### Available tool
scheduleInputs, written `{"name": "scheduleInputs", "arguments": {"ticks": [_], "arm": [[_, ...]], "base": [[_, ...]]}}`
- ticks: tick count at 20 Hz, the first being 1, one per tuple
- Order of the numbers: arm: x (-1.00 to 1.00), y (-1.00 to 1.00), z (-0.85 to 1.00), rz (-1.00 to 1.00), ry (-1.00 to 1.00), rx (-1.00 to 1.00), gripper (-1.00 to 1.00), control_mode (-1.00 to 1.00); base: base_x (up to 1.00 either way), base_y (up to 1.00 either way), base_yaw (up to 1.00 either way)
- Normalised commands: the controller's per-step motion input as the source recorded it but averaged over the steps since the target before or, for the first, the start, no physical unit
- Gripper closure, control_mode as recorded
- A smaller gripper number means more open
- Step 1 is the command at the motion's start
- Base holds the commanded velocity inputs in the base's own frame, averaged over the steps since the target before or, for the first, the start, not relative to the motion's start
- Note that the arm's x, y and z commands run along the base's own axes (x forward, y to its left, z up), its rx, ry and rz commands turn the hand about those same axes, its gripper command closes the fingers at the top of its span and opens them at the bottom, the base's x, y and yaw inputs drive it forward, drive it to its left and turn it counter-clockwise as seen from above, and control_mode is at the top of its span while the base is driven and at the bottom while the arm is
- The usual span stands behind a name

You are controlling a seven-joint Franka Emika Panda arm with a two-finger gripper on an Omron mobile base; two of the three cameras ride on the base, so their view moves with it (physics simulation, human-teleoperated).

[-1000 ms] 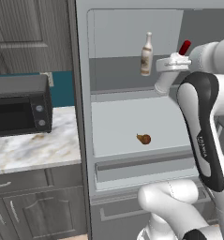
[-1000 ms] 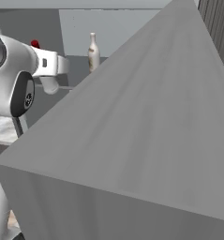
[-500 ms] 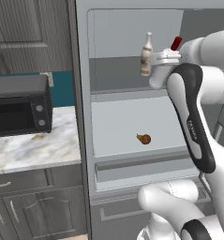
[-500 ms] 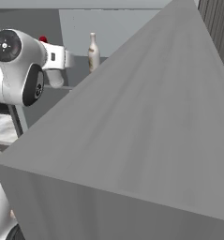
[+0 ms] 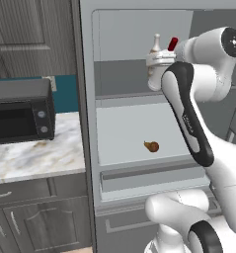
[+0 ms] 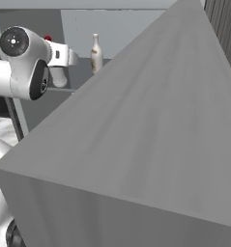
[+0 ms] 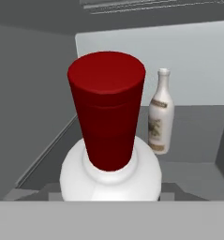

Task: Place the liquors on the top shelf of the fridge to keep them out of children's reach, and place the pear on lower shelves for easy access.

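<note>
Two liquors [image 7: 160, 112] inside fridge [image 5: 87, 123]

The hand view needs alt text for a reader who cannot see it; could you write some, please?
A white bottle with a tall red cap looms close in front of the camera, inside the grey fridge. Behind it to the right, a pale slim-necked bottle with a brownish label stands upright on the dark grey top shelf.

slim-neck bottle [image 7: 160, 114] on top shelf [image 7: 193, 173], behind capped bottle [image 7: 109, 140]; pear [image 5: 151, 146] on lower shelf [image 5: 124, 143].
</note>
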Motion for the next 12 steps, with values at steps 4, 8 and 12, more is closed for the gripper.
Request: {"name": "scheduleInputs", "arguments": {"ticks": [4,8,12], "arm": [[0.35,0.05,-0.04,0.0,0.03,0.0,1.0,-1.0],[0.33,0.0,-0.09,0.0,0.03,0.0,1.0,-1.0],[0.3,0.0,-0.22,0.0,0.05,-0.01,1.0,-1.0]], "base": [[0.0,0.0,0.0],[0.0,0.0,0.0],[0.0,0.0,0.0]]}}
